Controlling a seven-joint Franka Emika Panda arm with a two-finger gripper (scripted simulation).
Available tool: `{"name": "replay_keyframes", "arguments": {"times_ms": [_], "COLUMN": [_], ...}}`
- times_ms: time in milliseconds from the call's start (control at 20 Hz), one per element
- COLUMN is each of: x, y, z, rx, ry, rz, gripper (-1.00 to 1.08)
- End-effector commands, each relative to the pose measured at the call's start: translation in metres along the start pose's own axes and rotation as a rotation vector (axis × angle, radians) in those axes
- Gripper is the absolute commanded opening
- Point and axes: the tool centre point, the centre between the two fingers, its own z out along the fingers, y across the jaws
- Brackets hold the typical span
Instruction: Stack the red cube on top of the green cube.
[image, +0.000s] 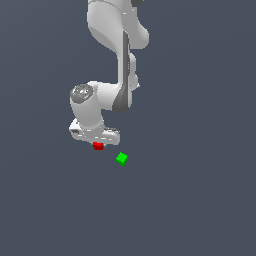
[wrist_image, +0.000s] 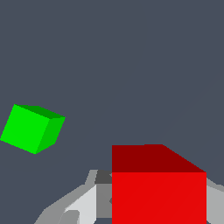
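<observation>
Red cube (image: 98, 146) sits between the fingers of the gripper (image: 98, 143), apparently gripped, low over the bench (image: 200, 200); green cube (image: 121, 159) lies just beside it toward the exterior view's right and slightly nearer the camera.

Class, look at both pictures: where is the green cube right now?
In the exterior view the green cube sits alone on the surface, just right of and below the red cube, which is under the gripper.

open floor all round the green cube (image: 121, 159), red cube (image: 98, 146) near, apart from it
</observation>
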Motion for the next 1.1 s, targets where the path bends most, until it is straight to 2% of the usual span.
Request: {"name": "replay_keyframes", "arguments": {"times_ms": [0, 350, 550, 750, 800, 1050], "x": [0.006, 0.021, 0.026, 0.028, 0.028, 0.028], "y": [-0.03, -0.089, -0.106, -0.111, -0.111, -0.111], "z": [0.007, 0.022, 0.026, 0.028, 0.028, 0.028], "rx": [0.0, 0.0, 0.0, 0.0, 0.0, 0.0], "ry": [0.001, 0.0, 0.0, 0.0, 0.0, 0.0], "rz": [0.0, 0.0, 0.0, 0.0, 0.0, 0.0], "gripper": [-1.0, -1.0, -1.0, -1.0, 1.0, 1.0]}}
